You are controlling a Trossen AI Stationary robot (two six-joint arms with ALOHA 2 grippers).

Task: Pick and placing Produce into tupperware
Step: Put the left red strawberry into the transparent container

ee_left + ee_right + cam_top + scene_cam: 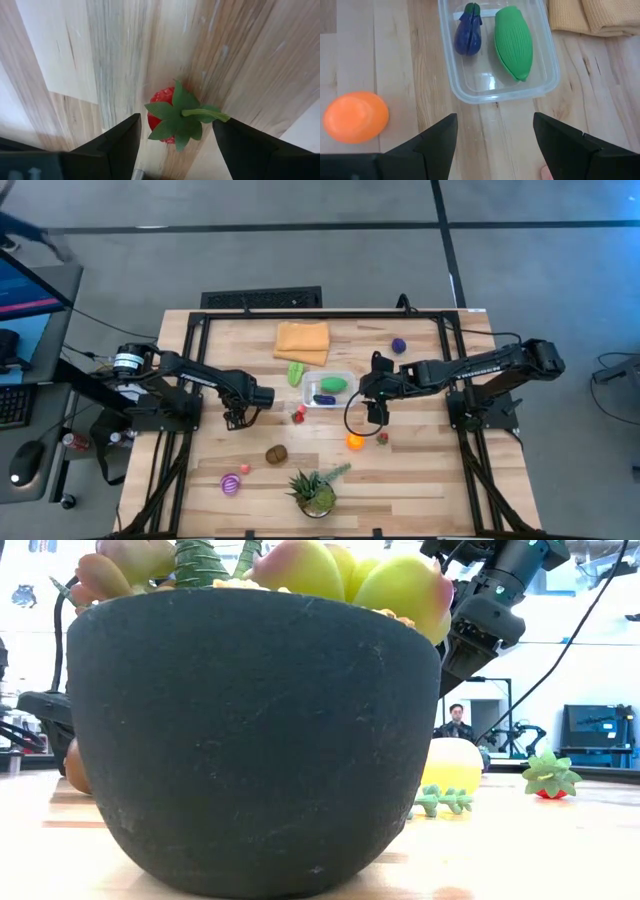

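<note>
A clear tupperware (470, 85) is set on the surface, holding a green ribbed vegetable (512, 42) and a purple eggplant (468, 36) side by side. An orange fruit (355, 116) is seen nearby, outside it.

The open fingers (440, 145) of the right gripper (495, 145) hang over bare wood. At twelve o'clock sits the clear tub (547, 87), holding a purple eggplant (468, 37) beside a green corn cob (513, 42). An orange fruit (355, 116) lies at nine o'clock; folded orange cloth (592, 15) at two.
</note>
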